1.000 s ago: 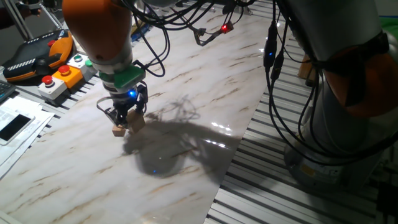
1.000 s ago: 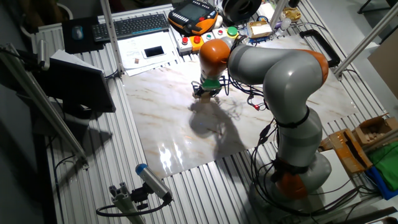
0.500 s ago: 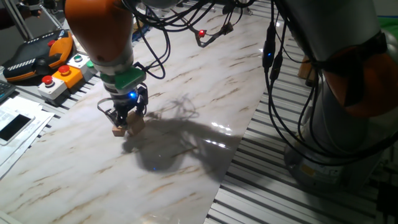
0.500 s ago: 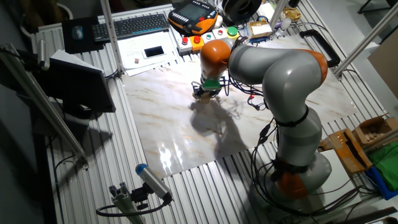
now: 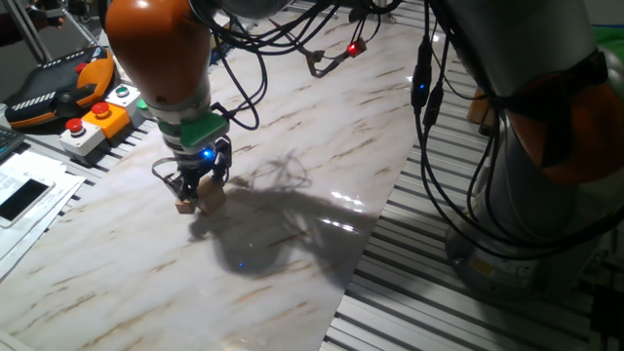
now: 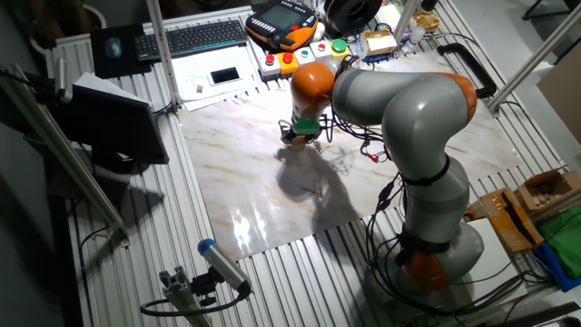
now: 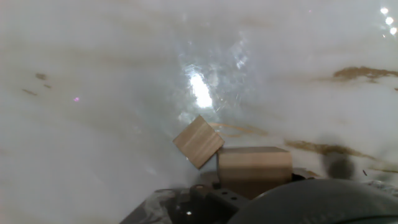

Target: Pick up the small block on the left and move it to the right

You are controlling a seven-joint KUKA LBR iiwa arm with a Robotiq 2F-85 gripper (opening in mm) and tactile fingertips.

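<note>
The small block [image 5: 211, 196], a pale beige wooden cube, sits between the fingers of my gripper [image 5: 202, 187] at the left of the marble table [image 5: 322, 146]. In the hand view it [image 7: 255, 169] fills the bottom centre, close to the camera. The tinier, darker orange-tan cube [image 5: 183, 206] lies on the table just left of it, and in the hand view [image 7: 198, 141] it is turned on a corner with that corner touching the block. The gripper looks shut on the small block, low over the table. In the other fixed view the gripper [image 6: 298, 138] hides only the tinier cube.
An orange control pendant [image 5: 58, 83] and a button box [image 5: 97, 117] lie past the table's left edge, with papers [image 5: 24, 195] nearby. Cables [image 5: 322, 49] hang over the far end. The robot base [image 5: 546, 146] stands to the right, beyond the table's edge.
Almost nothing: the arm's upper part has shifted slightly to the right, while the gripper and both cubes stay in place.
</note>
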